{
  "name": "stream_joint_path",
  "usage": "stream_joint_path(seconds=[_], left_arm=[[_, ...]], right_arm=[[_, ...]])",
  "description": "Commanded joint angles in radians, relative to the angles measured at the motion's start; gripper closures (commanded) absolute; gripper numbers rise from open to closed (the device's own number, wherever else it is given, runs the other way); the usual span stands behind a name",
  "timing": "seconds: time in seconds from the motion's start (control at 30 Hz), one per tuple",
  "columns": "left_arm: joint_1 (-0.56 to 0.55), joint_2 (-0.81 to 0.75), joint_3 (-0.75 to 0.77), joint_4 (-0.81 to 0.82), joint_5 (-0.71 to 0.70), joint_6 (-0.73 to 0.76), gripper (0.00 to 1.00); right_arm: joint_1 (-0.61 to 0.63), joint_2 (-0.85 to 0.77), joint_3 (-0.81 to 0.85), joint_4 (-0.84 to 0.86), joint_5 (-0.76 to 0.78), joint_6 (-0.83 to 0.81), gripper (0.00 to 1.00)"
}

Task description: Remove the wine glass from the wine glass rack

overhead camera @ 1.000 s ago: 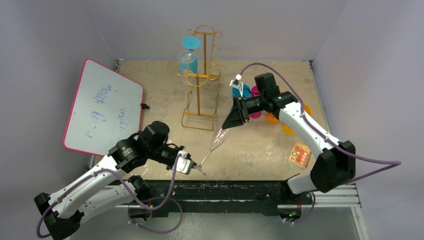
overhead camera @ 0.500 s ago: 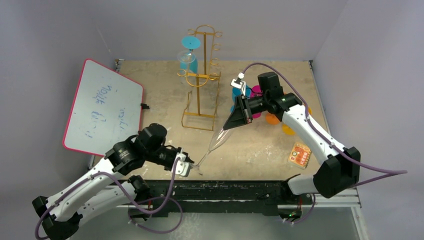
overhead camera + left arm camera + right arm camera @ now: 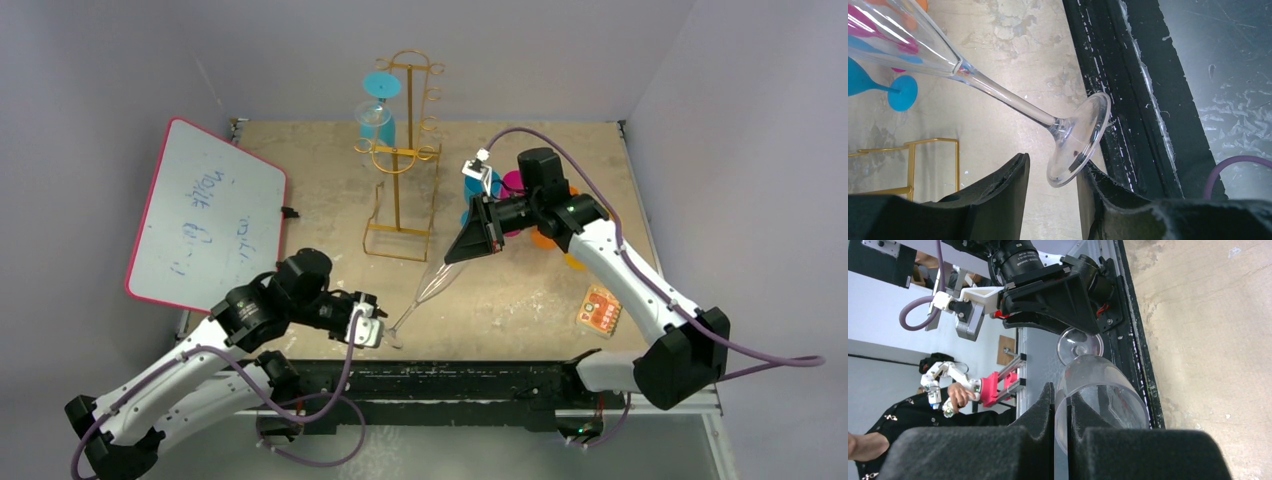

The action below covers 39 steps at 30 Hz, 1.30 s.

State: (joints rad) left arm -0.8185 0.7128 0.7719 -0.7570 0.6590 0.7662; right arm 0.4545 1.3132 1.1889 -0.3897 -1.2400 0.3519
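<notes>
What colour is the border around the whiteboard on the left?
Pink. The rectangular whiteboard has a pink border, clearest in the top external view.

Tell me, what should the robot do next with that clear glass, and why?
Probably pull the left claw back off the foot of the clear glass: its fingers stand apart around it, while the right claw pinches the rim, seemingly carrying it alone.

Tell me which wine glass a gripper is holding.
The clear glass, tilted, its bowl pinched by the right gripper. A blue-footed glass hangs on the rack; the coloured glasses stand on the table.
</notes>
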Motion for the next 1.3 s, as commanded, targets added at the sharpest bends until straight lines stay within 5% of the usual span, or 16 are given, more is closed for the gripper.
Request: stream_joint_path(seconds=[0.0,0.2,0.77,1.1,1.27], left_arm=[[0.004,-0.015,0.006,0.063,0.007,-0.016,0.58],[0.004,-0.019,0.005,0.039,0.004,-0.010,0.33],[0.004,-0.137,-0.065,0.104,-0.075,-0.107,0.22],[0.004,-0.242,-0.167,0.358,-0.256,-0.399,0.19],[0.004,-0.301,-0.207,0.563,-0.645,-0.750,0.18]], right_arm=[[0.007,-0.023,-0.002,0.038,-0.003,0.018,1.00],[0.007,-0.039,0.001,0.043,0.035,0.033,1.00],[0.006,-0.135,-0.030,0.006,0.336,0.061,1.00],[0.006,-0.193,-0.036,-0.026,0.510,0.085,1.00],[0.006,-0.238,-0.026,-0.081,0.678,0.075,1.00]])
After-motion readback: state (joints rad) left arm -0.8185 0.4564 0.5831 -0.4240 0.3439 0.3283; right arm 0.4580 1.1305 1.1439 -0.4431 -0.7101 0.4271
